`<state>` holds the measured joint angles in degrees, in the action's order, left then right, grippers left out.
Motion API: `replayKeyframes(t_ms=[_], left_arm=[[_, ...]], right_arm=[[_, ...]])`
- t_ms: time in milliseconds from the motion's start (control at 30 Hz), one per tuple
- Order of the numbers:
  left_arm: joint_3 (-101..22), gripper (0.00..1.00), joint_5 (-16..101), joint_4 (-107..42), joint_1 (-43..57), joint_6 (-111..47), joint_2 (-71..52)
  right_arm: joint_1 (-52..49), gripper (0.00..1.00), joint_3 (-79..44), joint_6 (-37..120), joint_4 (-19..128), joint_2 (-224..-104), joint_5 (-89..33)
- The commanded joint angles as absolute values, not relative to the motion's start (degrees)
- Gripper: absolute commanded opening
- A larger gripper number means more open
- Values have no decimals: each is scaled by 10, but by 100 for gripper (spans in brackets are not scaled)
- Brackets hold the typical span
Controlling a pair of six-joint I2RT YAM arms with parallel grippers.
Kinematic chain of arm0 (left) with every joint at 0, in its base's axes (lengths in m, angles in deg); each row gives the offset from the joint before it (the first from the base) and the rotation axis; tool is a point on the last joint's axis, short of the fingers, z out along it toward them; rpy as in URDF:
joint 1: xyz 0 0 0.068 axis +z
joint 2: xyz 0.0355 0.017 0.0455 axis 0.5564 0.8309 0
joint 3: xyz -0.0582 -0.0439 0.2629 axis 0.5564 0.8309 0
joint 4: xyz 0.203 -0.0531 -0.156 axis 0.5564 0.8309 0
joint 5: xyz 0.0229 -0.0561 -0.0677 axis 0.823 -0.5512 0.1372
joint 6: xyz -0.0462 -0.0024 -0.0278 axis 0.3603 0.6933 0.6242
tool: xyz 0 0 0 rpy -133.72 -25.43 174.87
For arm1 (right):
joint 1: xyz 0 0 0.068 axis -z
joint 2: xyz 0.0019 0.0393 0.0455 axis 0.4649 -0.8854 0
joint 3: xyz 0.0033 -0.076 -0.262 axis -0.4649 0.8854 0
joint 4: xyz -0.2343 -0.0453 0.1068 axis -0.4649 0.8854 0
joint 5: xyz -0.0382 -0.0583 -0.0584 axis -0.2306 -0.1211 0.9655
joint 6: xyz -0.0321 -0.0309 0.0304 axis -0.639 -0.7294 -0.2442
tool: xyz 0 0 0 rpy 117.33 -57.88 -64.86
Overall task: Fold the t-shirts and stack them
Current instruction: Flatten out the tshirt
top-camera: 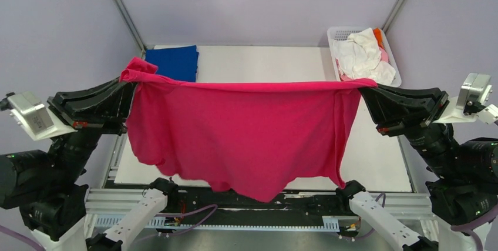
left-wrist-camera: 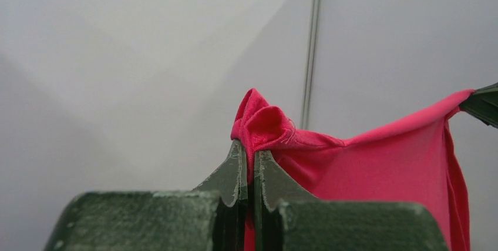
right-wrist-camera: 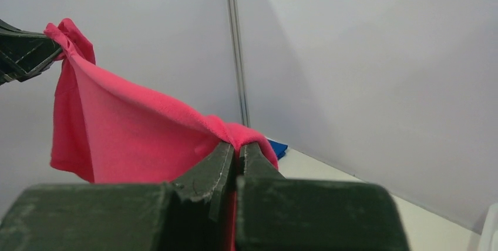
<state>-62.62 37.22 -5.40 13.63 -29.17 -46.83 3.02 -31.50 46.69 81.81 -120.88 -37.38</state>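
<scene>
A magenta-red t-shirt hangs spread between my two grippers, high above the white table, its top edge taut and its lower edge drooping past the table's near edge. My left gripper is shut on the shirt's left top corner, also seen in the left wrist view. My right gripper is shut on the right top corner, also in the right wrist view. A folded royal-blue t-shirt lies at the table's far left. White, pink and orange shirts are piled in a basket.
A white plastic lattice basket stands at the table's far right corner. Grey walls with metal frame posts enclose the back. The arm bases and a rail run along the near edge.
</scene>
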Motion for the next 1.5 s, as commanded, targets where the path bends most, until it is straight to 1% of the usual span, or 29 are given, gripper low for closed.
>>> replayKeyframes(t_ms=[0,100,167,233,300,333,367,400,433,467,500,533,567,600,633,667,733,833,867,1000,1167,1267,1367,1467], left_arm=[[-623,0,373,-37,137,-340,-412],[-585,0,405,-50,137,-379,-378],[-555,0,461,-65,137,-401,-342],[-522,1,562,-86,137,-416,-289],[-489,1,624,-124,137,-430,-223],[-467,2,637,-136,138,-440,-172],[-456,3,641,-160,142,-445,-113],[-445,4,638,-170,147,-444,-78],[-446,8,630,-181,153,-441,-5],[-462,13,623,-182,157,-431,32],[-475,30,630,-176,165,-422,107],[-520,41,640,-164,168,-399,144],[-547,70,647,-126,173,-390,211],[-602,83,649,-110,176,-372,240],[-626,96,650,-83,178,-364,287],[-667,98,647,-73,179,-355,302],[-695,100,630,-69,179,-345,319],[-675,100,587,-109,179,-339,294],[-670,100,582,-115,179,-334,287],[-646,100,550,-122,179,-317,251],[-605,100,518,-112,179,-280,225],[-570,100,468,-129,179,-252,213],[-541,100,434,-153,179,-221,221],[-556,100,397,-155,179,-196,258]], right_arm=[[29,0,-302,473,823,-1222,-300],[30,1,-255,458,810,-1238,-214],[29,2,-211,449,794,-1256,-111],[30,2,-165,444,777,-1286,-4],[33,2,-116,441,750,-1332,89],[42,2,-95,442,742,-1372,107],[60,2,-78,453,737,-1407,100],[85,2,-62,468,729,-1442,61],[114,2,-47,481,713,-1482,11],[145,2,-33,492,684,-1520,-42],[166,4,-25,499,652,-1566,-82],[184,12,-24,502,626,-1612,-109],[199,27,-45,505,616,-1657,-121],[203,37,-61,504,619,-1701,-124],[205,58,-99,500,627,-1737,-122],[206,67,-127,499,638,-1764,-118],[206,80,-160,501,656,-1789,-120],[206,97,-164,515,654,-1784,-124],[205,100,-159,521,654,-1779,-125],[205,100,-133,540,659,-1751,-159],[205,100,-90,561,660,-1710,-261],[206,100,-57,571,660,-1698,-304],[205,100,-35,575,661,-1700,-323],[205,100,-22,579,661,-1706,-318]])
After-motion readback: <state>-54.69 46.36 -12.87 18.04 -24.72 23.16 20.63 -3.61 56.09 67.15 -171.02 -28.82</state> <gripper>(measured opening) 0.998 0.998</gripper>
